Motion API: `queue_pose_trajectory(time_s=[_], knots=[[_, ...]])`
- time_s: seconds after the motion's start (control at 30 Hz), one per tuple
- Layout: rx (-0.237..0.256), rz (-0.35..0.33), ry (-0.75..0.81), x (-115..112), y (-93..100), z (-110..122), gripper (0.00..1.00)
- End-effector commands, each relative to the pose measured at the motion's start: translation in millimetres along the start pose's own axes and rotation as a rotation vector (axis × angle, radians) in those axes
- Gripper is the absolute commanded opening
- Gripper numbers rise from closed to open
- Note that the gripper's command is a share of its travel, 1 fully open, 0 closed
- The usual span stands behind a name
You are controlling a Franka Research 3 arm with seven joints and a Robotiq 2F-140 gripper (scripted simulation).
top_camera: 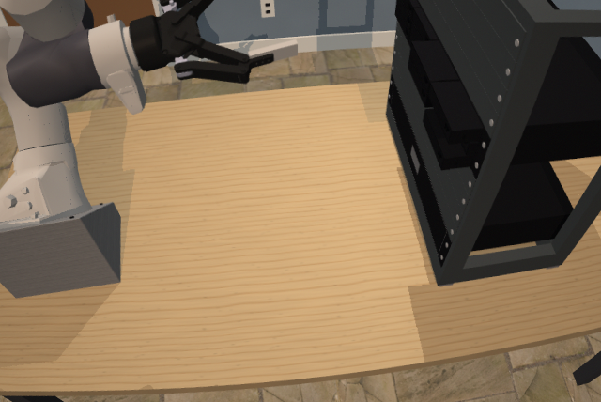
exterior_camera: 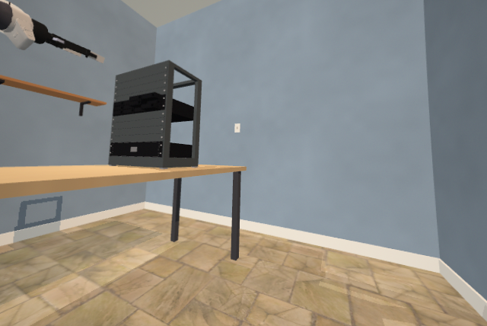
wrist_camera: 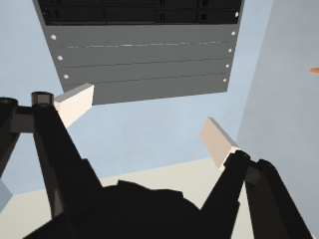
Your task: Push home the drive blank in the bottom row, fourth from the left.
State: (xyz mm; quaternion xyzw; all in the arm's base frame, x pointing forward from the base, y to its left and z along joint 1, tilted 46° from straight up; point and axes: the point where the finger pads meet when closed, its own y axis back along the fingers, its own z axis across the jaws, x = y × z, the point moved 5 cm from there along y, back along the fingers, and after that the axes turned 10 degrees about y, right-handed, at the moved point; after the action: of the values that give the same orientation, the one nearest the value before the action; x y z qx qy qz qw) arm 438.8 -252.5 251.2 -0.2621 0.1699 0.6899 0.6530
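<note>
The dark rack (top_camera: 485,111) stands on the right end of the wooden table, its front facing my arm. The black storage chassis (exterior_camera: 137,103) sits in its upper middle, between grey filler panels. It also shows in the top view (top_camera: 432,91), where some dark blanks stick out of its front, but I cannot tell which ones. My gripper (top_camera: 264,14) is open and empty. It hangs high above the table's left side, far from the rack and pointing towards it. In the wrist view the gripper (wrist_camera: 147,124) frames the grey panels (wrist_camera: 145,65), and the chassis (wrist_camera: 140,10) lies at the top edge.
A second black unit with a pale label (exterior_camera: 135,149) fills the rack's bottom bay. My arm's base (top_camera: 48,242) stands on the table's left end. A wall shelf (exterior_camera: 51,90) runs behind the table, below the gripper (exterior_camera: 94,56).
</note>
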Motion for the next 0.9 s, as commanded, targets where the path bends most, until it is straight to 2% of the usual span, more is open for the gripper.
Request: queue_pose_trajectory(time_s=[0.0, 0.87], knots=[[0.005, -0.011, -0.153, 4, -2.1, -3, 1.00], [0.051, -0.042, -0.523, 38, -7.7, -25, 1.00]])
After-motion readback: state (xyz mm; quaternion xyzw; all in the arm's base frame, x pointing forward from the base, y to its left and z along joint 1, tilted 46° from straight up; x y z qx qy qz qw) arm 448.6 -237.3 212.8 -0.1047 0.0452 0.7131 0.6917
